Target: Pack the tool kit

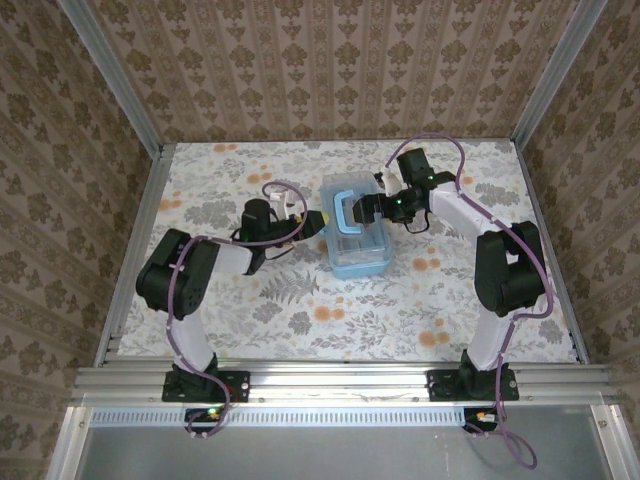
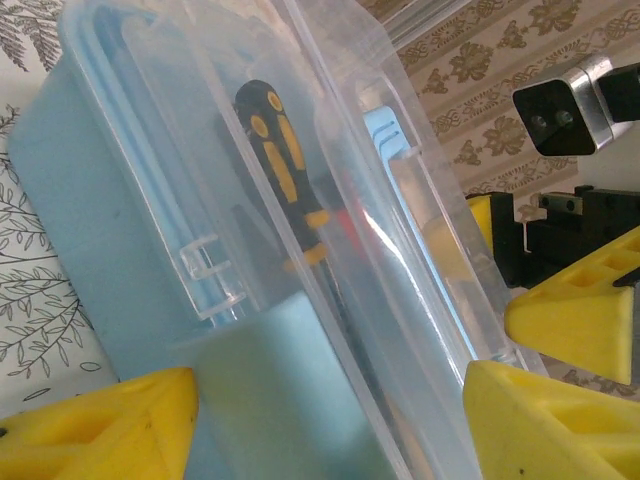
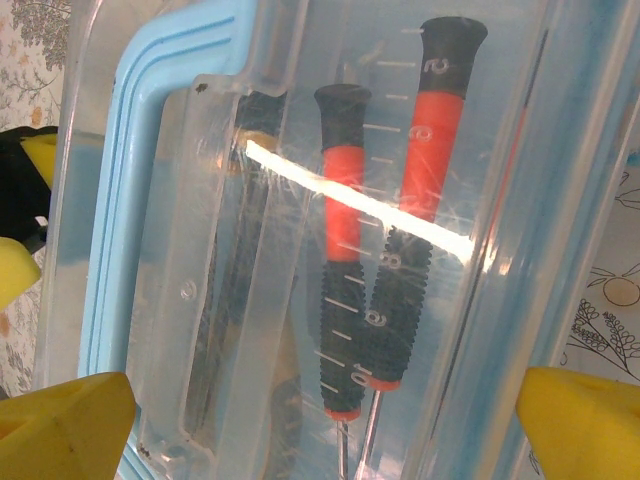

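The tool kit case (image 1: 356,238) is translucent light blue and lies mid-table with its lid down and its darker blue handle (image 1: 340,215) on top. Two red-black screwdrivers (image 3: 345,300) lie inside under the clear lid. A black-and-yellow tool handle (image 2: 285,180) also lies inside. My left gripper (image 1: 318,222) is open at the case's left side, its yellow fingertips (image 2: 100,425) straddling the pale blue latch (image 2: 280,400). My right gripper (image 1: 372,208) hovers open over the lid's right part, fingertips (image 3: 585,420) spread wide across it. The pliers are not clearly visible.
The floral tablecloth (image 1: 330,310) surrounds the case. Aluminium rails (image 1: 130,250) and patterned walls fence the table on three sides. The right gripper's yellow fingers (image 2: 580,320) sit just across the case from the left gripper.
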